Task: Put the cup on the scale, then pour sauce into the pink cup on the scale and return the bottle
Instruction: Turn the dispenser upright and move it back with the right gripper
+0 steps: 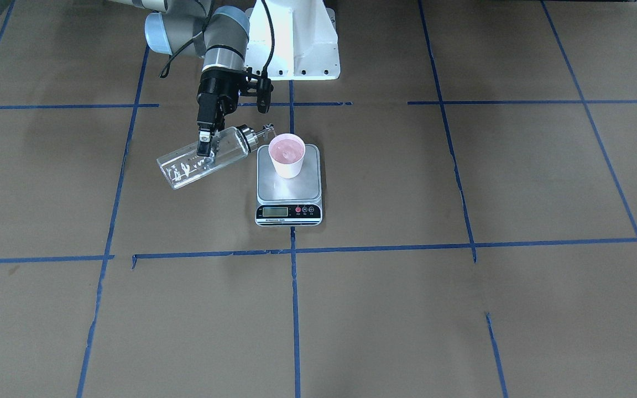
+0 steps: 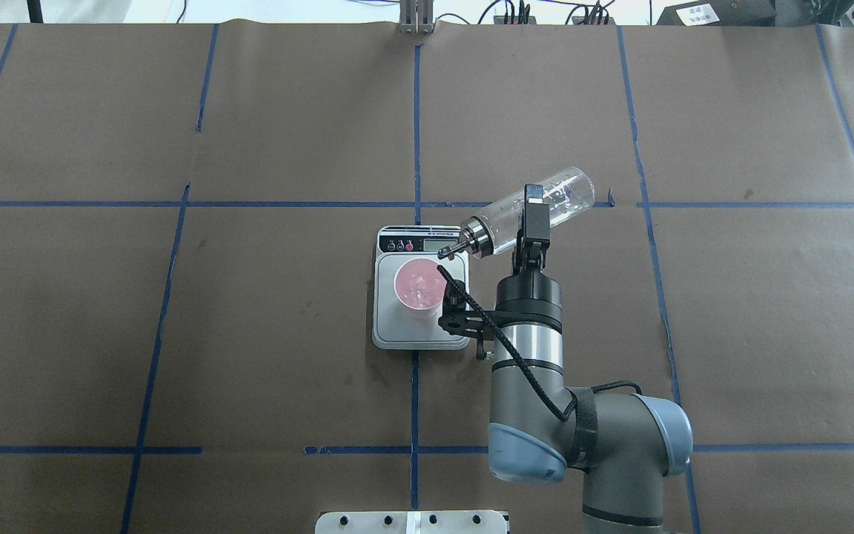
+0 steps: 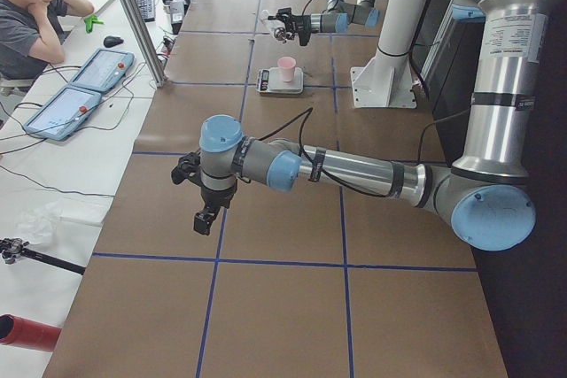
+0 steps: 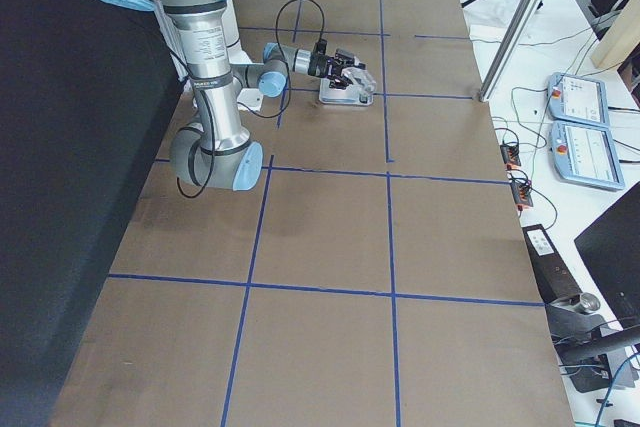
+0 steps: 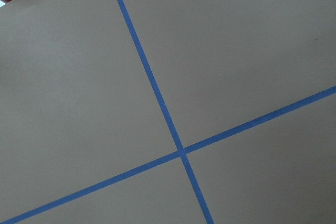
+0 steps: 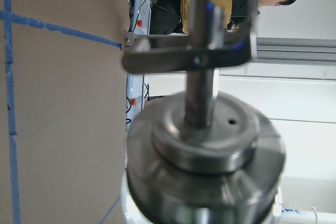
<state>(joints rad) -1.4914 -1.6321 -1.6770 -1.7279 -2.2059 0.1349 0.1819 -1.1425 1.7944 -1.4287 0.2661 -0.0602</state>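
Your right gripper [image 1: 204, 145] is pinching the bottle [image 1: 233, 145] around mid-body. The bottle is tipped nearly flat, with its spout [image 1: 270, 131] right at the rim of the cup [image 1: 287, 157], which sits on the scale [image 1: 291, 190]. Left gripper [image 3: 205, 219] hangs well apart from all that, and you can't tell if it's spread or pressed together.

Print on the scale [image 1: 288, 213] is unreadable.

- Clear cylindrical glass bottle [image 1: 180, 166]: glossy, with a polished metal collar [image 6: 205, 156] and spout.
- Small pale pink paper-like cup [image 1: 287, 157]: matt.
- Rectangular scale [image 1: 274, 192]: dull steel platform, white plastic body.
- Brown paper table cover [image 1: 462, 309]: matt.
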